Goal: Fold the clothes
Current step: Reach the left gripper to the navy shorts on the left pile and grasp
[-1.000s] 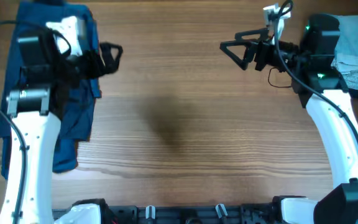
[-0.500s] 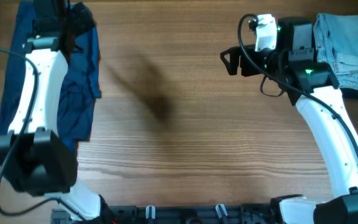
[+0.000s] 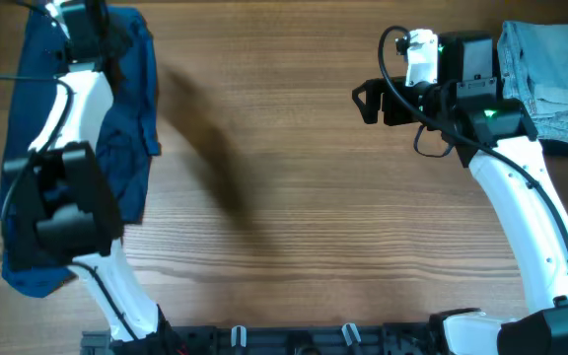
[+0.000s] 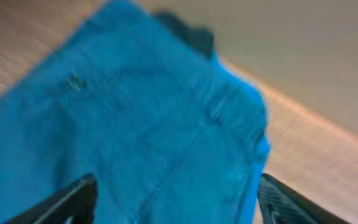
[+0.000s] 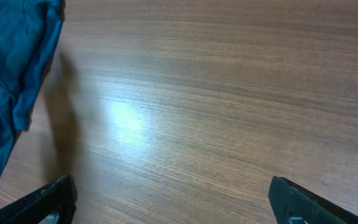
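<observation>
A heap of dark blue clothes point(image 3: 126, 118) lies along the table's left side; it fills the left wrist view point(image 4: 135, 124) and shows at the left edge of the right wrist view point(image 5: 11, 68). My left gripper point(image 4: 173, 208) is open, hovering over the far end of this heap with nothing between its fingers. In the overhead view it sits at the top left corner point(image 3: 92, 25). My right gripper point(image 3: 366, 102) is open and empty above bare wood at the right; its fingertips show in the right wrist view point(image 5: 173, 205). Pale denim clothes point(image 3: 550, 79) lie at the far right.
The wooden table point(image 3: 294, 197) spreads between the two piles. The arm bases and a black rail point(image 3: 294, 340) line the front edge. The left arm's white link point(image 3: 77, 108) lies over the blue heap.
The left arm has swung from the table's upper left up to the far left corner over the blue heap. The right gripper has drawn back slightly and turned; it now holds still.
</observation>
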`<state>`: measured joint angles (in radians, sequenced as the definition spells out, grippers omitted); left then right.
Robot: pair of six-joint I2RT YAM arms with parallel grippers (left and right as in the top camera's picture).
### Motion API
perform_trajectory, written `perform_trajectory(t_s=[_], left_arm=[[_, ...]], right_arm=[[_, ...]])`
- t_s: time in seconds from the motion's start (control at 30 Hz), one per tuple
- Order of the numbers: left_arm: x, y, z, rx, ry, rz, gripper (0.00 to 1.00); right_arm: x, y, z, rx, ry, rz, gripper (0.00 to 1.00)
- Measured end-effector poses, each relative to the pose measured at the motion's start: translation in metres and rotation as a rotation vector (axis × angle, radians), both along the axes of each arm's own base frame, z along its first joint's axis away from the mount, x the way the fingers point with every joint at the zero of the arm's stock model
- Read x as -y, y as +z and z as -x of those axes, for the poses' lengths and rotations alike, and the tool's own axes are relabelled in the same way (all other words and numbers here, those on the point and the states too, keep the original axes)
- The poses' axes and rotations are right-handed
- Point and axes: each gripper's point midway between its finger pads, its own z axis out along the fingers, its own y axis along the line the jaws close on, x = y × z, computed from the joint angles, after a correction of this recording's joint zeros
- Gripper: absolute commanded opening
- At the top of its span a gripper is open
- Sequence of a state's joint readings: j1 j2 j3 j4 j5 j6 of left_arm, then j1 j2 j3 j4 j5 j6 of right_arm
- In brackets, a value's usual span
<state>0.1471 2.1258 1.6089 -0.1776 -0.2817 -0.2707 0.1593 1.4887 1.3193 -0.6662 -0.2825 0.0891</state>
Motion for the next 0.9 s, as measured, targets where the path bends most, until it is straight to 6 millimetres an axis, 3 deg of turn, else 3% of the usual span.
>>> perform_trajectory(t_s=[0.17, 0.23, 0.33, 0.47, 0.53, 0.57, 0.63, 0.67, 0.77, 0.8, 0.9], left_arm=[[0.001, -0.052, 0.004, -0.102, -0.002, 0.016, 0.5], [0.001, -0.054, 0.004, -0.105, -0.002, 0.017, 0.45], [0.001, -0.055, 0.006, -0.113, -0.002, 0.017, 0.47], [0.002, -0.063, 0.014, -0.157, -0.001, 0.026, 0.55], [0.003, -0.065, 0.017, -0.171, 0.003, 0.031, 0.74], [0.002, -0.066, 0.018, -0.175, 0.009, 0.037, 0.76], [0.0, -0.068, 0.021, -0.182, 0.028, 0.052, 0.64], [-0.003, -0.069, 0.023, -0.186, 0.038, 0.059, 0.38], [-0.015, -0.072, 0.031, -0.2, 0.079, 0.079, 0.09], [-0.017, -0.072, 0.032, -0.202, 0.088, 0.084, 0.04], [-0.019, -0.073, 0.035, -0.212, 0.094, 0.092, 0.04]], right_arm=[[0.0, -0.011, -0.001, -0.034, -0.003, 0.003, 1.0], [0.0, -0.018, -0.003, -0.053, -0.006, 0.004, 1.0], [-0.001, -0.025, -0.004, -0.076, -0.017, -0.003, 1.0], [-0.001, -0.03, -0.005, -0.092, -0.022, -0.005, 1.0], [-0.001, -0.031, -0.005, -0.095, -0.022, -0.005, 1.0], [-0.001, -0.032, -0.005, -0.097, -0.025, -0.006, 1.0], [-0.001, -0.032, -0.005, -0.099, -0.027, -0.008, 1.0], [-0.001, -0.032, -0.005, -0.099, -0.027, -0.008, 1.0], [-0.001, -0.032, -0.005, -0.099, -0.028, -0.008, 1.0], [-0.001, -0.032, -0.005, -0.099, -0.028, -0.008, 1.0], [-0.001, -0.032, -0.005, -0.1, -0.03, -0.01, 1.0]])
